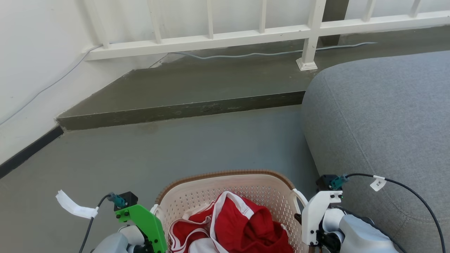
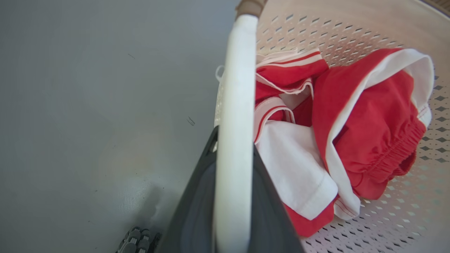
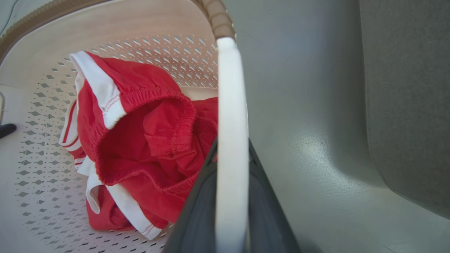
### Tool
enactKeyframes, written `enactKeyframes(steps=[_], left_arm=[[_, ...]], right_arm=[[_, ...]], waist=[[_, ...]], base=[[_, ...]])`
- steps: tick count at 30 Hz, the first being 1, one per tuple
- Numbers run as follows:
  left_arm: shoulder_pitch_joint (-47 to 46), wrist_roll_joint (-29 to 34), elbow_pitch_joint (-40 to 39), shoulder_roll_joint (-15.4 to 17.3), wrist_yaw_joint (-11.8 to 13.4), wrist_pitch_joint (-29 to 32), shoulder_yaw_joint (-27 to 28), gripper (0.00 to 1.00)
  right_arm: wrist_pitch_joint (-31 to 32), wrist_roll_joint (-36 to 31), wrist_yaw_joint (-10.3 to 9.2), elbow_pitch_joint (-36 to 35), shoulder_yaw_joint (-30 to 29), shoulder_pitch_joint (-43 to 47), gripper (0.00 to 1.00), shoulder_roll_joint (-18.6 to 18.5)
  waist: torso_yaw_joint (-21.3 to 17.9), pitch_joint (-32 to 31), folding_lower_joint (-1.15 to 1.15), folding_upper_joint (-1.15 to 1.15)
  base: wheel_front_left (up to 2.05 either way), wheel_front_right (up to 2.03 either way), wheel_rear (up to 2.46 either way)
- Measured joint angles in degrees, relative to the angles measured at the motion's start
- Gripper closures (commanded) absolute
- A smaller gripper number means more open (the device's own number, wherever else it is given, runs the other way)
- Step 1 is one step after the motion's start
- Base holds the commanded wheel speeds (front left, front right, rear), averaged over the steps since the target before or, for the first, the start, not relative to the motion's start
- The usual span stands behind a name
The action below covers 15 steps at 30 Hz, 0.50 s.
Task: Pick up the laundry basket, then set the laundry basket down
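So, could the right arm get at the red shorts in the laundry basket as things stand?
Probably not yet. The right end effector is closed around the white handle of the laundry basket, so it would have to let go first. Otherwise the red shorts lie uncovered just inside that rim.

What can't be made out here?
1. Left claw and right claw, wrist views: the finger pads, since the white handles cover the gap between the fingers.
2. Laundry basket, head view: near half cut off by the bottom edge.
3. Anything under the red clothes: hidden by them.
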Motion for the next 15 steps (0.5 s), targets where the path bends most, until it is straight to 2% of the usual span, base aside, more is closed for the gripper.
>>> enactKeyframes(steps=[15], left_arm=[[0.0,-0.1,0.0,0.1,0.0,0.0,-0.3,1.00]], right_arm=[[0.0,1.5,0.00,0.1,0.7,0.0,1.00,0.0]], waist=[[0.1,0.3,0.00,0.00]], base=[[0.00,0.00,0.00]])
